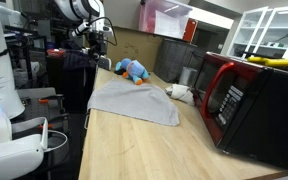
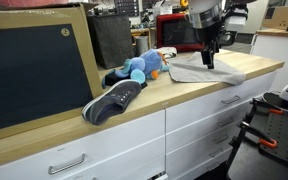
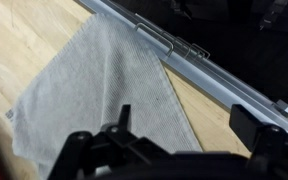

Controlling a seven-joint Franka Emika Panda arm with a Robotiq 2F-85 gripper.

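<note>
hand (image 3: 184,128) fills bottom of wrist view, fingers spread wide, nothing held. grey cloth (image 3: 94,90) lies flat below on worktop (image 3: 19,30), one side close to edge. in an exterior view cloth (image 1: 134,100) sits between blue toy (image 1: 134,69) and microwave (image 1: 249,100). in an exterior view hand (image 2: 210,58) hangs just above cloth, shoe (image 2: 112,100) well apart. risk, as i judge it: straight drop could jam fingertips on worktop, or snag could drag cloth over edge.
</note>
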